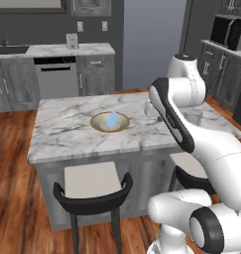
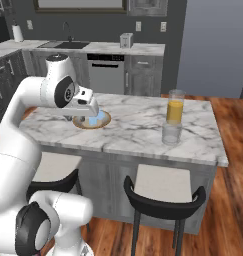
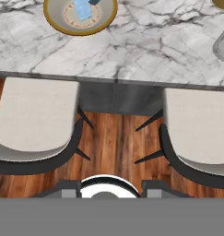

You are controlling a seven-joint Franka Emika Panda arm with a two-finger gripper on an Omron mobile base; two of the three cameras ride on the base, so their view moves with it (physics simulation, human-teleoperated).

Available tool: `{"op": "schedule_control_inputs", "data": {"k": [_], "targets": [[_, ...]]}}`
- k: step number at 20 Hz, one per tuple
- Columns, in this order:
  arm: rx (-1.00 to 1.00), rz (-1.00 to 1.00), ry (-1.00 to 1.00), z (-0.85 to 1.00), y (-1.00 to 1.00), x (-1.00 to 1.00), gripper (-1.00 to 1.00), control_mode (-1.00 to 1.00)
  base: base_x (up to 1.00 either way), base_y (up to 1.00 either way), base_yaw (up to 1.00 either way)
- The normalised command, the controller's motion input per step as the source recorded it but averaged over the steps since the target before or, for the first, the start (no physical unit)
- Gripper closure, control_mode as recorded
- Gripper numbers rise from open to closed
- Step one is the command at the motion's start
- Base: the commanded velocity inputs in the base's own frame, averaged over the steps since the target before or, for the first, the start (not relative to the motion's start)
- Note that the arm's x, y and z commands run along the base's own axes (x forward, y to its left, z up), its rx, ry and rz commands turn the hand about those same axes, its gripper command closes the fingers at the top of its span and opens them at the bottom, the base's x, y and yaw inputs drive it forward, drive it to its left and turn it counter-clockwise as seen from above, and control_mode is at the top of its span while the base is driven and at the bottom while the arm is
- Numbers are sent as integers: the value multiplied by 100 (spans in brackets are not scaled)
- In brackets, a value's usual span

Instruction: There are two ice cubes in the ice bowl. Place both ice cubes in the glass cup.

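ice cubes point(image 1: 112, 119) – pale-blue lumps in tan ice bowl point(image 1: 97, 125) (golden rim) | hand – grip state unclear

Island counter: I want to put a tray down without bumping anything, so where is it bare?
The marble between the ice bowl and the glass cup lies bare, and so does the stretch left of the bowl toward the counter end. The glass cup and the taller orange glass crowd the right end.

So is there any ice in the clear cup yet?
No, the cup looks empty, and pale-blue ice lies in the bowl.
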Motion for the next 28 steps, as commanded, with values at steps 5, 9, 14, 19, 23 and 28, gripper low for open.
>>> {"op": "schedule_control_inputs", "data": {"k": [5,9,14,19,23,28], "targets": [[0,-2,0,0,0,13,-100,-100,0,0,0],[0,-4,0,0,0,24,-100,-100,0,0,0],[0,-4,0,0,0,29,-100,-100,0,0,0],[0,0,0,0,0,0,-100,-100,0,0,0],[0,0,0,0,0,0,-100,-100,0,0,0],[0,0,0,0,0,0,-100,-100,0,0,0]]}}
